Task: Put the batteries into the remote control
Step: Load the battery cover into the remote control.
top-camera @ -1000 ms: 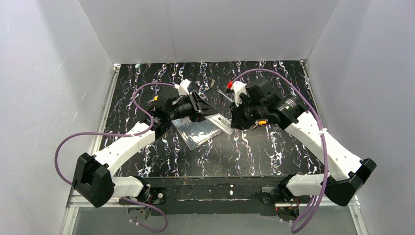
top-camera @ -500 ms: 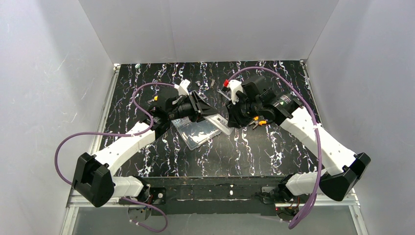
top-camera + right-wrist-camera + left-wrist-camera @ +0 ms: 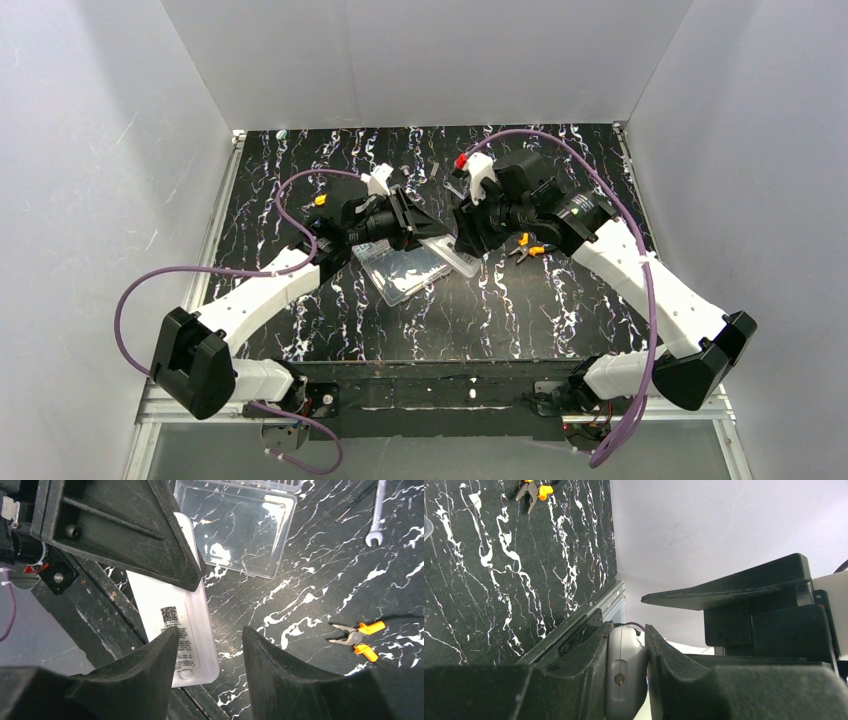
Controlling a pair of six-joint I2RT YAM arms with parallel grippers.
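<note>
My left gripper [image 3: 424,228] is shut on the white remote control [image 3: 455,254] and holds it tilted above the table. Seen from the left wrist, the remote's rounded end [image 3: 624,675] is pinched between the left gripper's [image 3: 626,630] two jaws. From the right wrist, the remote's back [image 3: 195,610] shows a printed label and a small tab at the free end. My right gripper [image 3: 210,630] stands open over that free end, one finger [image 3: 160,665] over the label and the other [image 3: 280,670] beside the remote. No batteries are in view.
A clear plastic box [image 3: 403,270] lies on the black marbled table under the remote, also seen as a clear box [image 3: 235,530] from the right wrist. Orange-handled pliers [image 3: 528,250] lie right of the grippers. A small wrench [image 3: 376,517] lies further back.
My right gripper has opened and moved left over the remote's free end. The left arm still holds the remote in almost the same place.
</note>
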